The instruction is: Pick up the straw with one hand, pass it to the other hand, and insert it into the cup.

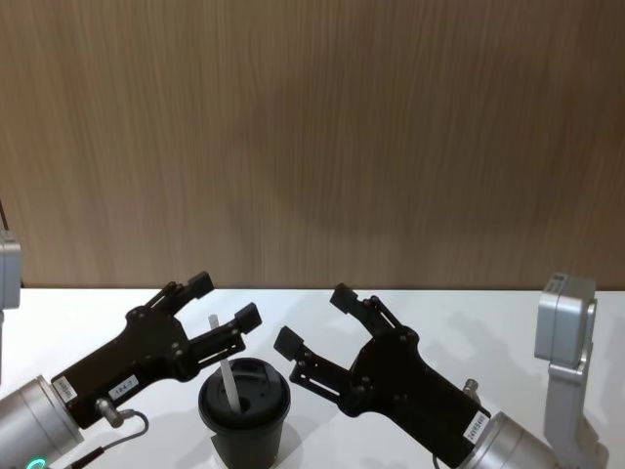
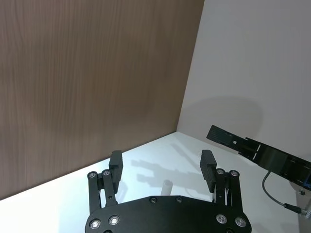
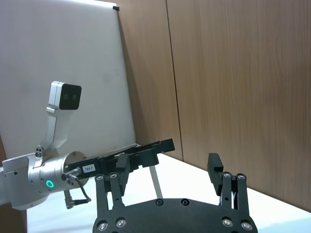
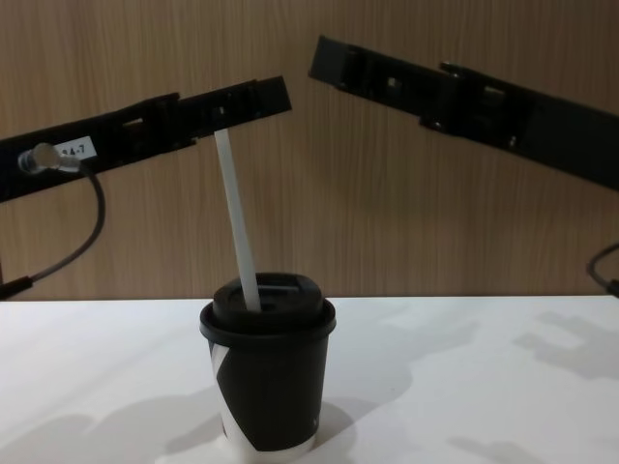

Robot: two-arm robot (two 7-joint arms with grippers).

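The black cup [image 1: 244,415] with its domed lid stands on the white table between my two arms, also seen as cup [image 4: 268,377]. The white straw [image 4: 237,222] stands in the lid's hole, leaning slightly left, straw [image 1: 227,376]. My left gripper [image 1: 225,299] is open, its fingers on either side of the straw's top end [image 2: 166,184] with gaps on both sides, left gripper [image 2: 163,165]. My right gripper [image 1: 313,318] is open and holds nothing, raised just right of the cup, right gripper [image 3: 167,167]. In the chest view the left gripper [image 4: 271,100] reaches the straw's top and the right gripper [image 4: 329,58] hangs higher.
A wood-panelled wall [image 1: 312,137] rises behind the white table [image 4: 484,377]. A grey camera post [image 1: 566,362] stands at the right edge. A cable [image 4: 82,232] hangs from the left arm.
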